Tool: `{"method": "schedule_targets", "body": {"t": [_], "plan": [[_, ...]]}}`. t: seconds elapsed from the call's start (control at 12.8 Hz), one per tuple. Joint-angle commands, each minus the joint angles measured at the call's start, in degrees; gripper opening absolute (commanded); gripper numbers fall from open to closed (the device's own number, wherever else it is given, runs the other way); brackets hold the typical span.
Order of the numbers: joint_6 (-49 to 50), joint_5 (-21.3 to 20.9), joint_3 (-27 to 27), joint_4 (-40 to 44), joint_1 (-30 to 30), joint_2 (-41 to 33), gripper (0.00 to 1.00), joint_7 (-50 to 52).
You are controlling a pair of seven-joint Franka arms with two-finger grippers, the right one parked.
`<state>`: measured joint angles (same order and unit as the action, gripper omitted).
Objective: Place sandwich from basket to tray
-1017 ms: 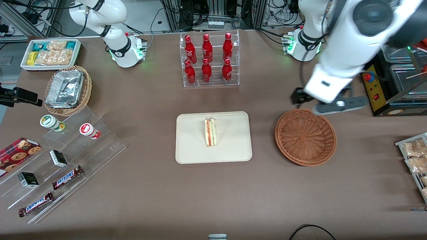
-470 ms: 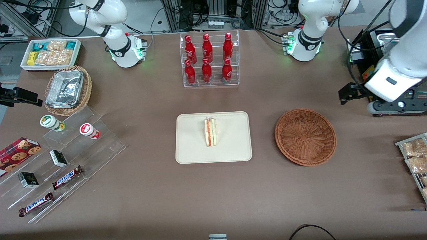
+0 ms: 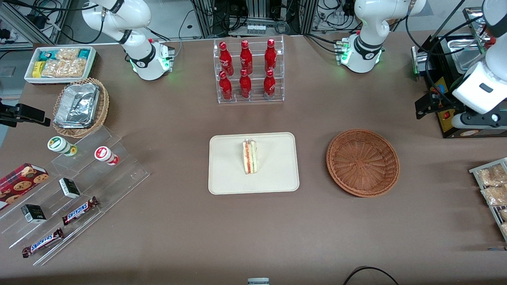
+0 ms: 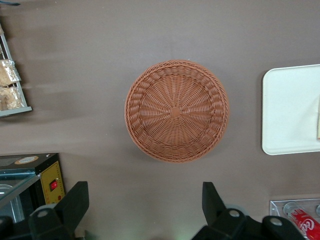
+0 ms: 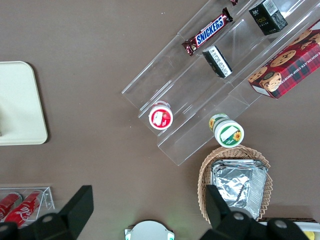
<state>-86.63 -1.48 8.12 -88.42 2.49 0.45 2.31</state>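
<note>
The sandwich (image 3: 250,157), a white wedge with orange and green layers, lies on the cream tray (image 3: 225,174) at the table's middle. The reddish-brown basket (image 3: 362,162) stands beside the tray toward the working arm's end and has nothing in it. My left gripper (image 3: 471,118) hangs high over the table's edge at the working arm's end, beside the black machine and apart from the basket. In the left wrist view the gripper (image 4: 142,200) is open and empty, with the basket (image 4: 176,110) and part of the tray (image 4: 290,110) below it.
A clear rack of red bottles (image 3: 247,71) stands farther from the camera than the tray. A black machine (image 3: 455,79) and a rack of snack bags (image 3: 491,186) are at the working arm's end. Acrylic steps with snacks (image 3: 79,190), a tan foil-tray basket (image 3: 79,107) and a white bin (image 3: 59,63) are toward the parked arm's end.
My left gripper has swung away from over the basket's rim toward the working arm's end of the table. The sandwich, tray and basket have not moved.
</note>
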Motion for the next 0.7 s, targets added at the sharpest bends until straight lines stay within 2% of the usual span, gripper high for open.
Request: {"method": "schedule_targets", "body": {"t": [0.0,0.63], "plan": [[0.3,1.2,-5.6,-2.1,-4.2,-2.9,1.00,-1.4],[0.7,0.4,-5.9,0.1,-3.2,-1.7,1.00,-1.5]]}}
